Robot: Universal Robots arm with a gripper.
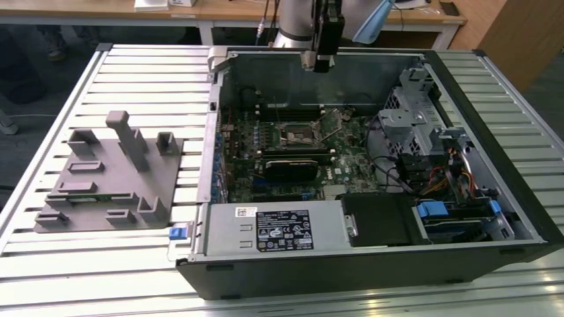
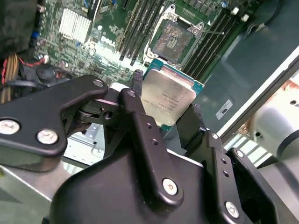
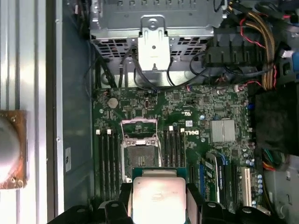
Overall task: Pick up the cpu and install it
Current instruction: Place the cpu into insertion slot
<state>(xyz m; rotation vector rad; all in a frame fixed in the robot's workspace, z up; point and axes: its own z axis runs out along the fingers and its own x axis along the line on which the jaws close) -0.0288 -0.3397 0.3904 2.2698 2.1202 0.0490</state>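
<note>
The gripper (image 1: 319, 63), at the upper middle of the exterior view, gripped the cpu (image 2: 169, 93) by its edges, seemingly above the empty socket (image 2: 172, 42).

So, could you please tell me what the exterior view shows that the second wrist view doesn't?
The exterior view gives the whole open computer case on the slatted table, with the grey tray at the exterior view's left. The second wrist view gives the cpu clamped in the gripper, silver top showing. Both show the empty motherboard socket.
</note>
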